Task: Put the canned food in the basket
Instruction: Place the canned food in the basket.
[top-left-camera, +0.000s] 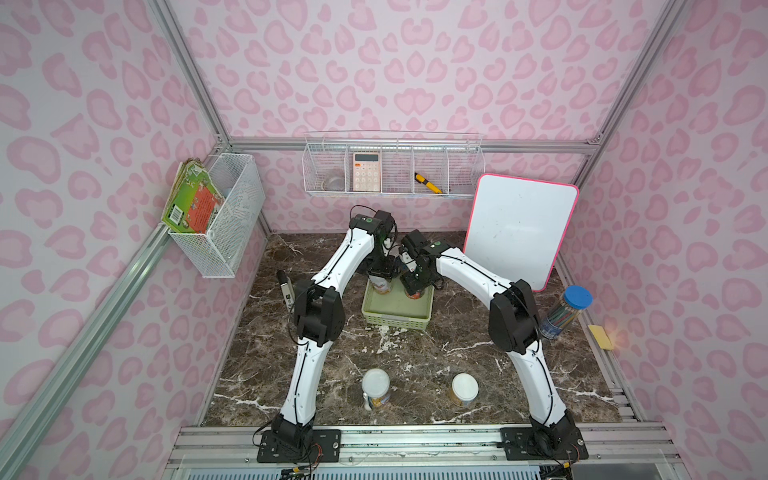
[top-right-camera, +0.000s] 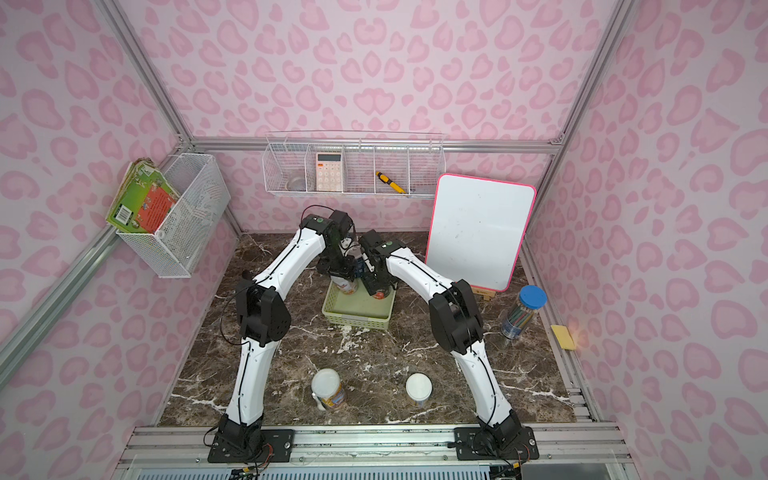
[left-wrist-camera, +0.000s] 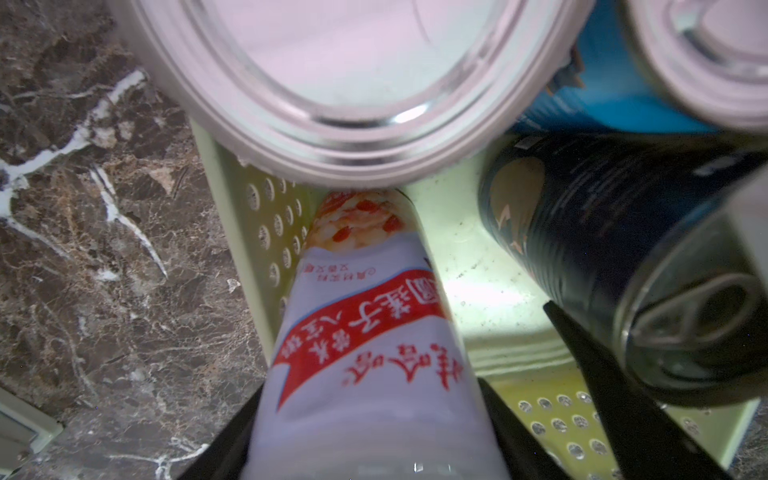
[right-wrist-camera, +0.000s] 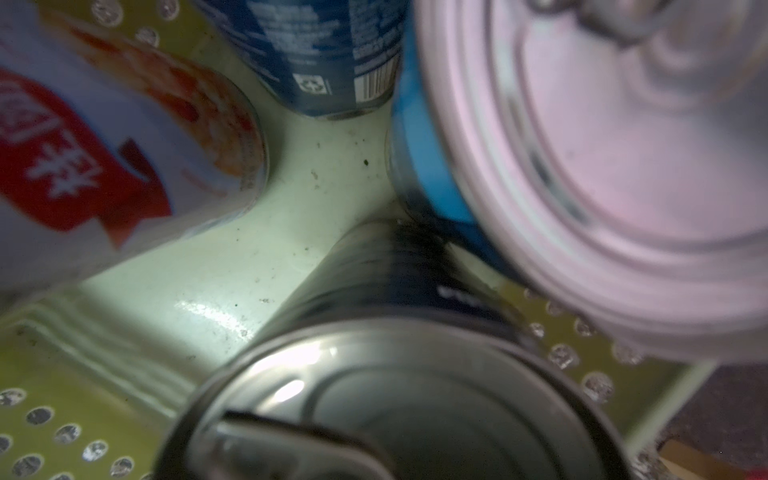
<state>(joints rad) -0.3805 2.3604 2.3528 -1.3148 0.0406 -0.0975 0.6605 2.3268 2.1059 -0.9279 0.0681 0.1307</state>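
- On the near side of the basket, 2 cans stand upright on the marble table. The left white-lidded can and the right white-lidded can are each well apart from the basket and from one another.
- The basket, light green with perforated walls, sits mid-table between the 2 arms.
- In the basket's far half 4 cans stand close together: the red-and-white can, the dark can with a pull-tab top, the bright-blue can with a silver top, and the navy-label can.
- The left gripper reaches down at the basket's far left corner. In the left wrist view its black fingers lie against both sides of the red-and-white can, clasping it, with the can's base down by the basket's wall.
- The right gripper hangs over the basket's far right part, directly above the dark can. Its fingers do not show in the right wrist view, so I cannot tell whether it clasps that can or stands loose around it.
- Right of the basket, well apart, stands a pencil tube with a blue cap; farther right lies a yellow pad.
- Beyond the basket and to its right a pink-edged whiteboard stands tilted. Higher on the back wall hangs a wire rack holding a calculator.
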